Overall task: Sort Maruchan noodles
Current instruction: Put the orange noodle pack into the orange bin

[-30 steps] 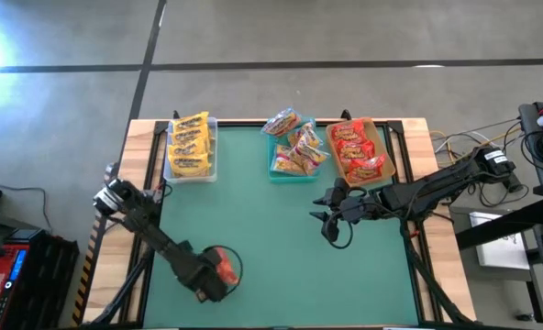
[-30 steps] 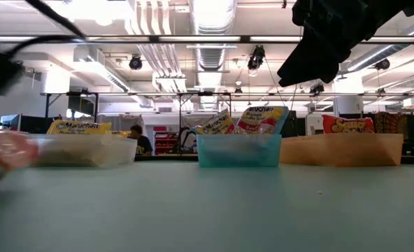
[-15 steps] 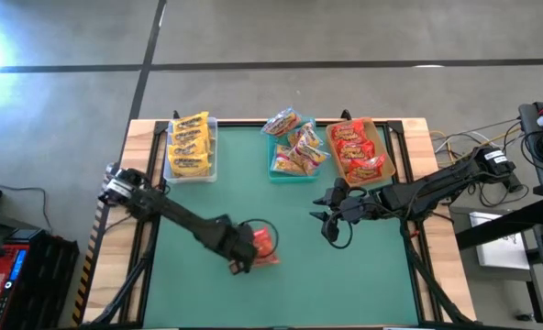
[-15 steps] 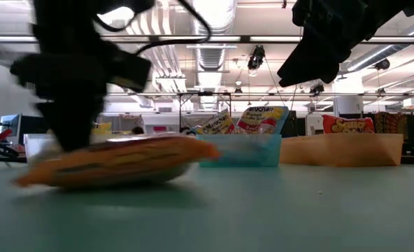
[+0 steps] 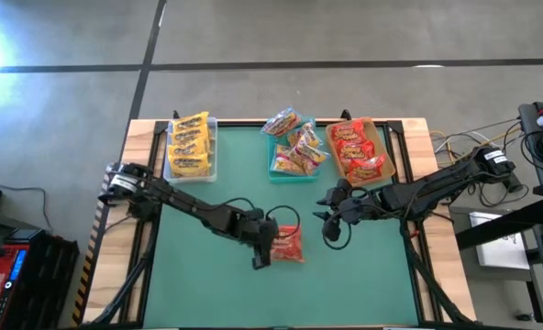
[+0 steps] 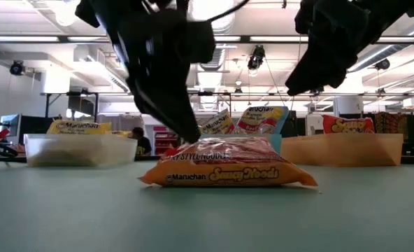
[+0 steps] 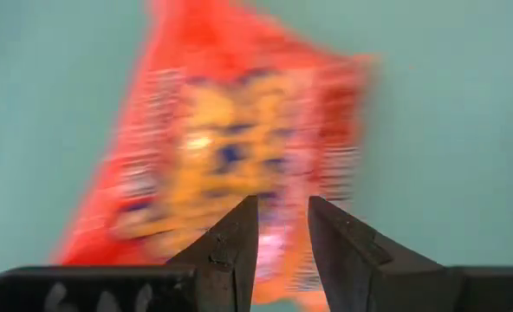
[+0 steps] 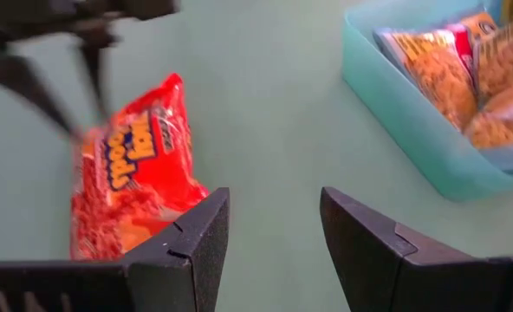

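A red Maruchan noodle packet (image 5: 290,244) lies near the table's middle, flat on the green mat in the low view (image 6: 228,170). My left gripper (image 5: 263,247) reaches in from the table's left and is part open just above the packet's left end. My right gripper (image 5: 330,223) hangs open above the mat, just right of the packet, and touches nothing. In its wrist view the packet (image 8: 131,178) lies beyond the spread fingers. Along the far edge stand a clear bin (image 5: 191,147) of yellow packets, a teal bin (image 5: 294,148) of multicoloured ones and a tan bin (image 5: 359,151) of red ones. My left gripper holds nothing between its two fingers. The fingers (image 6: 182,119) come slanting down from above and from the table's left. The packet's underside (image 6: 228,180) rests on the mat, lying flat.
The three bins line the far edge, with the teal bin (image 8: 421,121) close in front of the right gripper. Open green mat (image 5: 207,293) spreads toward the near edge. Cables and equipment (image 5: 528,147) sit beyond the table's right side.
My left gripper has swept from the near-left part of the table toward the right and slightly farther in, taking the red packet along. The packet now lies flat near the table's middle, close to the right gripper.
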{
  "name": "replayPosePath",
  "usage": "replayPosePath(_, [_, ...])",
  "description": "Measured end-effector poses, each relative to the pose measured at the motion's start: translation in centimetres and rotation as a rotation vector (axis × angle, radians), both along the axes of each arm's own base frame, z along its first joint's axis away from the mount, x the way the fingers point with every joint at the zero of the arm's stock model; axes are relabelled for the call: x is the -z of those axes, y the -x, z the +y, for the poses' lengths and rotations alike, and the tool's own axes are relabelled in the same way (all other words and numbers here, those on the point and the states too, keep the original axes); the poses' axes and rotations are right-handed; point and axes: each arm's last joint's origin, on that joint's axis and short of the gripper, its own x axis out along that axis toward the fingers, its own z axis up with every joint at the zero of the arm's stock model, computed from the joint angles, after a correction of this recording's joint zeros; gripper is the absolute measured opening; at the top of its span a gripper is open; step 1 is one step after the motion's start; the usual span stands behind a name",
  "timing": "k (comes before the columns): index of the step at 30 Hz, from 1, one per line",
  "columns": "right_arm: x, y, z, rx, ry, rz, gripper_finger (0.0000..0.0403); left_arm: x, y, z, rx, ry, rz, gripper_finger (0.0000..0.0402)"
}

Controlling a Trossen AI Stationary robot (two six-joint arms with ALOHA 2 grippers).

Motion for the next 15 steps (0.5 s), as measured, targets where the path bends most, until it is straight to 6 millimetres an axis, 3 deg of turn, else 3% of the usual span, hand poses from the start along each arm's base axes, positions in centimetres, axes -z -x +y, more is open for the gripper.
replayPosePath(8, [0.2, 0.1, 0.0, -0.003, 0.010, 0.023, 0.0171, 0.2, 0.0, -3.9, 0.220, 0.211, -0.052, 0.0087])
replayPosePath(15, [0.1, 0.1, 0.0, 0.002, 0.003, 0.018, 0.0171, 3.0, -0.4, -4.0, 0.158, 0.219, 0.037, 0.0087])
